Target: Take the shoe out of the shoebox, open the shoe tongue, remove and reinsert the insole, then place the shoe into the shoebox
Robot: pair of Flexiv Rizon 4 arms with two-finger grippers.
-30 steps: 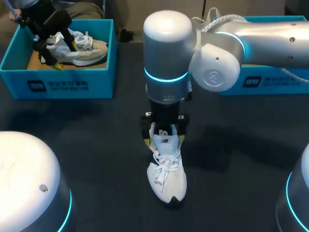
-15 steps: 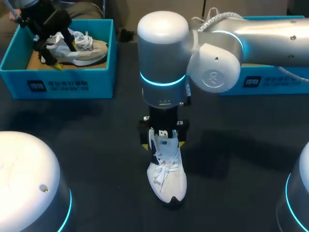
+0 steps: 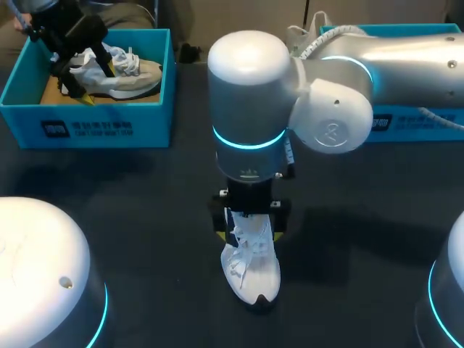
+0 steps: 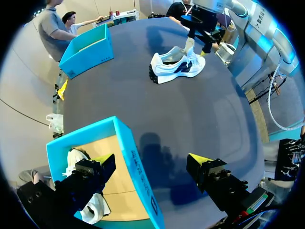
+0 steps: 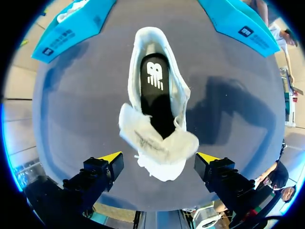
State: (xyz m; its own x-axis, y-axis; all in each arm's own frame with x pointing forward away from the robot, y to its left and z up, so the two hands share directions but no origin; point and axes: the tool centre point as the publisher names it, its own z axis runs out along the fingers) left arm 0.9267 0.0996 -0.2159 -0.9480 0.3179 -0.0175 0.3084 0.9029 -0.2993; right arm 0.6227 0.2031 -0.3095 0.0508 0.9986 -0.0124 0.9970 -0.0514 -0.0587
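A white shoe stands on the dark table's middle, toe toward the near edge. My right gripper hangs open straight above its laces. In the right wrist view the shoe lies between the yellow tips of the right gripper without touching them. Its tongue is pulled toward the toe, baring the black insole. My left gripper stands open at the back left, over the blue shoebox that holds a second white shoe. From the left wrist, the left gripper straddles the shoebox wall.
Another blue box stands at the back right, partly behind my right arm. In the left wrist view the table shoe sits far ahead with my right gripper over it. Dark bare tabletop surrounds the shoe.
My right arm has shifted toward the near edge, carrying its gripper from the shoe's heel opening to above the laces. The left arm has not moved.
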